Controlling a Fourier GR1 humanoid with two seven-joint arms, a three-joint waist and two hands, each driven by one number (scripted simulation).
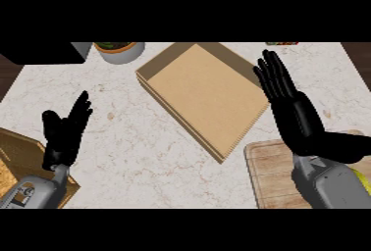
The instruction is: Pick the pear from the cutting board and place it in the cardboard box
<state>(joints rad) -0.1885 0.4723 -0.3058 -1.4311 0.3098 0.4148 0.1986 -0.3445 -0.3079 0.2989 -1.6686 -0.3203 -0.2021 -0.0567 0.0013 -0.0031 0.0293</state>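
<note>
Wooden cutting board [272, 169] lower right sits under the right hand [290, 105], open and empty; pear hidden, so reach slowly

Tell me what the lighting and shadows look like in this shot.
Head view: soft, even light, no glare on the marble counter; the cardboard box shows a darker shaded inner wall at upper left; both black hands, left and right, cast no clear shadows.

the cardboard box [206, 93] lies at the tabletop's [130, 147] centre, turned askew. the cutting board [272, 171] sits at four o'clock from it, near its lower corner. a pot [119, 51] stands at ten o'clock, close by. a wooden piece [18, 157] lies at eight o'clock, by the left edge.
</note>
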